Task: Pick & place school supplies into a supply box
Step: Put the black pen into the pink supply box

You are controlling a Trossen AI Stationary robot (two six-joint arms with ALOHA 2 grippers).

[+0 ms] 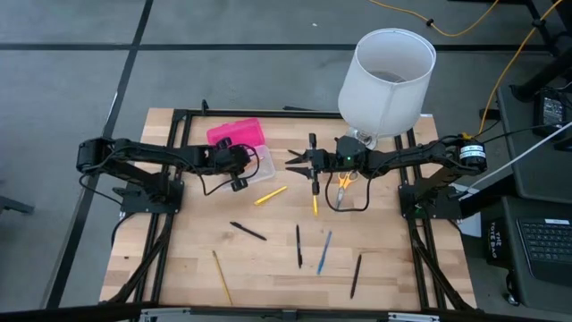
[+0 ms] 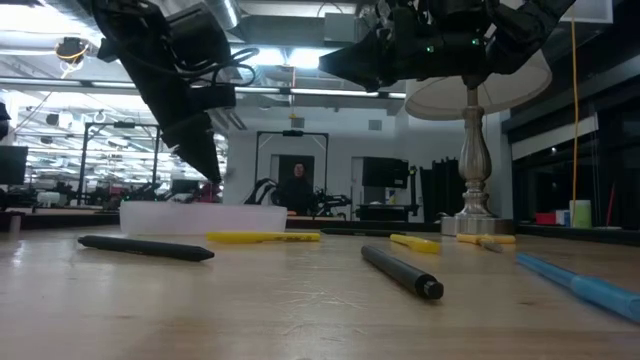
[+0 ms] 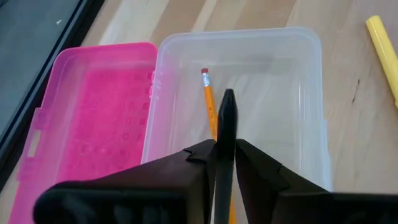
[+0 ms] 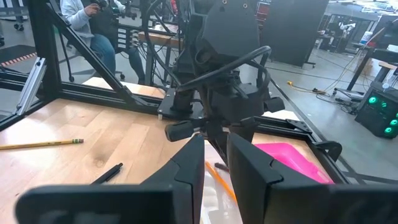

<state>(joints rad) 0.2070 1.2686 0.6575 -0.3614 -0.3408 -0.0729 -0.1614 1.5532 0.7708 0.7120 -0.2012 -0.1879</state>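
Observation:
The supply box lies open near the table's far left: hot-pink lid and clear base. One orange pencil lies in the base. My left gripper hangs over the base, shut on a black pen. My right gripper hovers open just right of the box, holding nothing. Pens and pencils lie loose on the table, among them a yellow marker and a blue pen. Orange-handled scissors lie under the right arm. My left gripper pinches the black pen between its two fingers, which lie along the pen's length. The pen's free end sticks out past the fingertips. The fingers slant down from above. The pen is lifted clear, its end over the inside of the clear base.
A large white lampshade on a metal stand rises at the far right edge. Black pens and a pencil lie on the near half. A person sits in the room beyond the table.

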